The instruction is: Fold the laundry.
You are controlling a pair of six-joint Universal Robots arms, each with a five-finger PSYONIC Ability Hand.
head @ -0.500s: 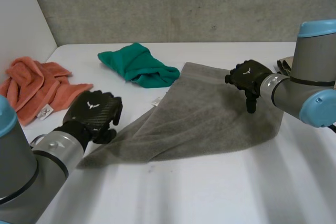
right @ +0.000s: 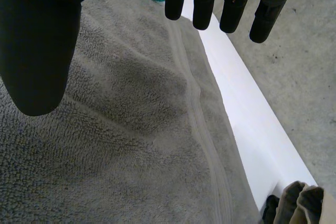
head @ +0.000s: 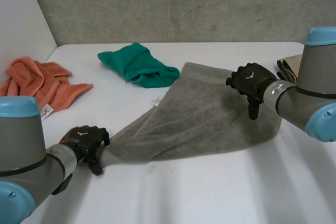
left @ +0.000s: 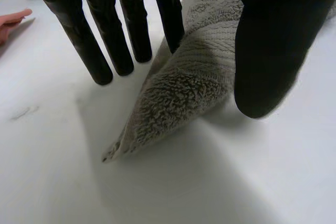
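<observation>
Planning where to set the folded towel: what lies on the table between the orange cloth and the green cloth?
Nothing: in the head view the white table is bare between the orange cloth and the green cloth.

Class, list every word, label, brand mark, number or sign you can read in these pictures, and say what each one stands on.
No words or numbers can be read.
Left hand: white winged emblem on its back, no letters.
Right hand: the same emblem, no letters.
Orange cloth: white tag with a dark mark, too small to read.
Grey towel: small label at its edge, too small to read.
</observation>
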